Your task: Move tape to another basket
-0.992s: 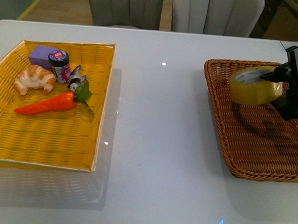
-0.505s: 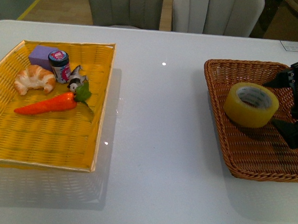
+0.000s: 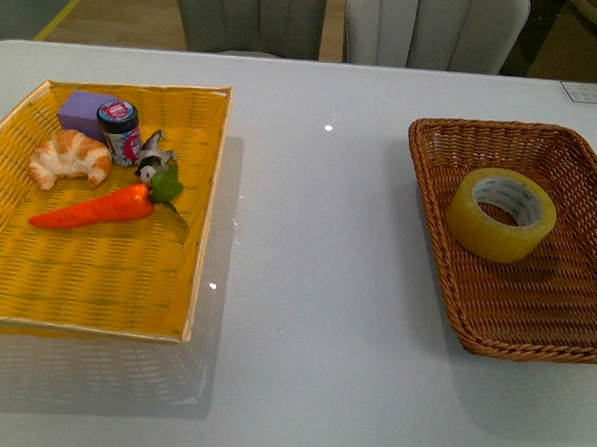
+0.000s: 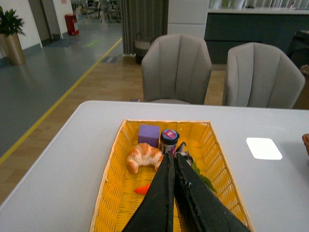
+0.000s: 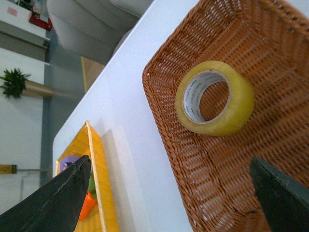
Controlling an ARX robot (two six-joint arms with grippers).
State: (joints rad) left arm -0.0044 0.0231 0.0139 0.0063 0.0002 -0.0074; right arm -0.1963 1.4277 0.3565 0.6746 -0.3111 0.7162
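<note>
The tape [image 3: 501, 214], a yellowish roll with a white printed core, lies tilted in the dark brown wicker basket [image 3: 438, 141] on the right of the table. In the right wrist view the tape [image 5: 216, 96] lies free in the basket [image 5: 169, 96]. My right gripper [image 5: 174, 188] is open and empty, its black fingertips [image 5: 58, 193] spread wide above the basket's near side. My left gripper [image 4: 171, 162] is shut and empty above the yellow tray [image 4: 113, 159]. Neither gripper shows in the front view.
The yellow flat tray [image 3: 95, 283] on the left holds a croissant [image 3: 70, 157], a carrot [image 3: 94, 208], a purple block [image 3: 84, 108], a small jar [image 3: 120, 131] and a small grey item [image 3: 154, 158]. Grey chairs [image 3: 429, 25] stand behind the table.
My right gripper let go of the tape, which dropped into the brown basket, then drew back out of the front view. The left side has not changed.
</note>
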